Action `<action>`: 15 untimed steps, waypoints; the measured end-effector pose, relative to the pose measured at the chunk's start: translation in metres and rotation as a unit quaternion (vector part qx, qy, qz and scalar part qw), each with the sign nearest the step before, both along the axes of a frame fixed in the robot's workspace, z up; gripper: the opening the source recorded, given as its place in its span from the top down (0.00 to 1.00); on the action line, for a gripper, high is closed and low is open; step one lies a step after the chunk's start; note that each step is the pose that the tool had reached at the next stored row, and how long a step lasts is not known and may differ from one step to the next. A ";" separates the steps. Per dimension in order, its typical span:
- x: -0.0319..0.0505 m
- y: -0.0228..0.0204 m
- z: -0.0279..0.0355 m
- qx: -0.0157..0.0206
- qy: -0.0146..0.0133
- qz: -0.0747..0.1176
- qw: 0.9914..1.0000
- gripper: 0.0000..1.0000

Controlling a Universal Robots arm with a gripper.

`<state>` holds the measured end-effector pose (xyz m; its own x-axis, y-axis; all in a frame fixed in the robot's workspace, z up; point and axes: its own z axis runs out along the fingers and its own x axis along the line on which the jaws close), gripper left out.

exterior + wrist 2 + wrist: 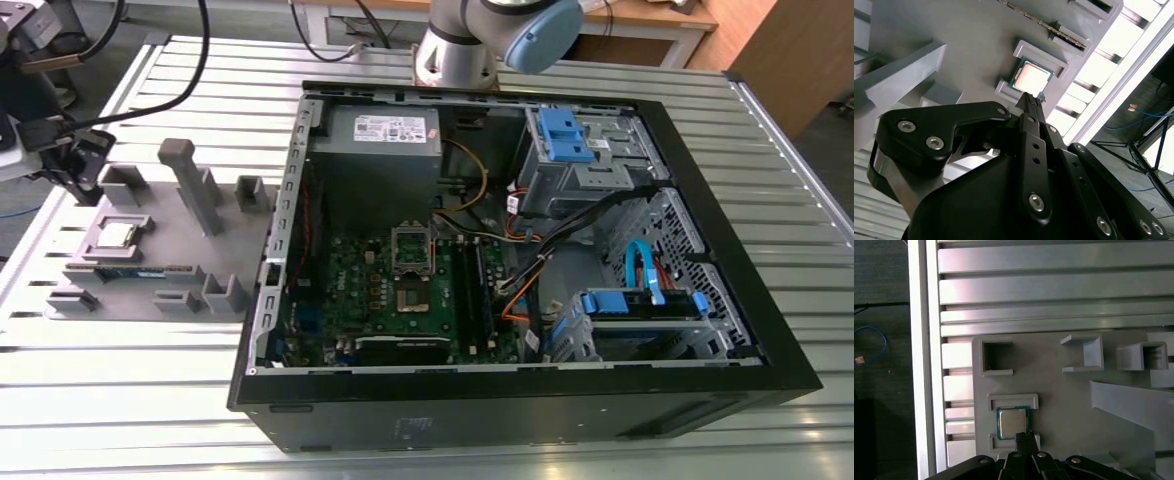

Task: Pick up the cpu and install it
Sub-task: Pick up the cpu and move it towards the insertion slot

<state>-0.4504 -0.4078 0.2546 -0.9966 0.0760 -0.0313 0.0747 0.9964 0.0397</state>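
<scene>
In the exterior view you have the grey parts tray (147, 292) lying on the slatted metal table (134, 380), just beside the open computer case (534, 395) on the exterior view's left. The cpu (118, 235) lies flat in a square recess of that tray, silver top up, on the tray's side away from the case. A green memory stick (134, 271) lies in a slot of the same tray, near the cpu. The gripper (88, 185) hangs over the tray's outer edge, close to the cpu. Inside the case, well apart from the tray, the motherboard (400, 300) shows its dark socket (411, 270).

In the second wrist view you look along the gripper (1032, 101) down onto the tray (954, 40). Its black fingers run together to a narrow tip with nothing between them, and that tip lines up with one edge of the cpu (1030, 80), which is seated in its recess.

In the first wrist view the gripper (1025, 435) again comes to a single closed tip at the edge of the cpu (1012, 422). The recess sits near the tray's (1064, 390) border.
</scene>
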 end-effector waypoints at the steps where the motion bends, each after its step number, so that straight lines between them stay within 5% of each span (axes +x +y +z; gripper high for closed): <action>1: 0.0000 0.0000 -0.0003 0.000 0.000 0.000 1.000 0.89; 15: -0.0001 0.0000 -0.0034 0.000 0.000 0.000 1.000 0.89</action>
